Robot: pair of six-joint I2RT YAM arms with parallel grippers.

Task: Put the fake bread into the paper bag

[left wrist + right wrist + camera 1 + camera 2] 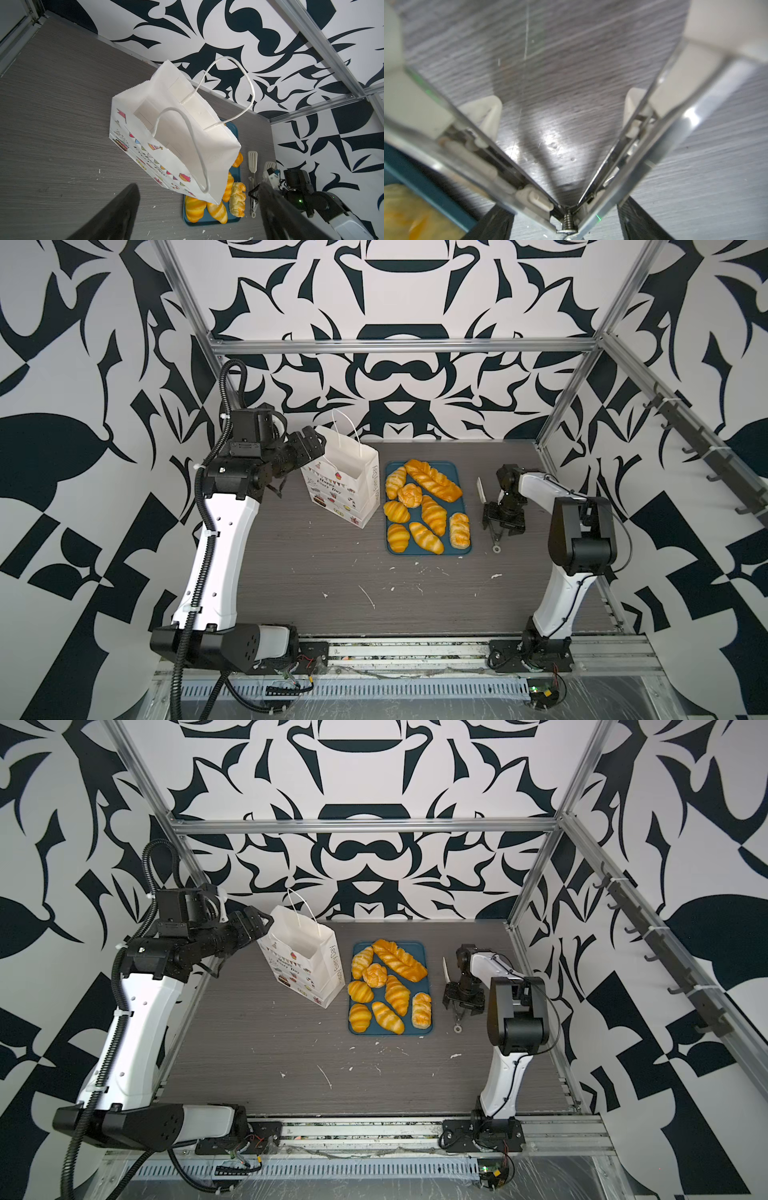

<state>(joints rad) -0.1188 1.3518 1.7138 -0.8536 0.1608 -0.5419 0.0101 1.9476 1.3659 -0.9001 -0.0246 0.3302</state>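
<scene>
We are finding the fake bread on the blue tray, at nine o'clock from the right pincer, the nearer one, which is straddling the tongs; it is open. The left pincer is hanging released beside the paper bag.

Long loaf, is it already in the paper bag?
No, the long loaf lies on the blue tray, beside the paper bag.
</scene>
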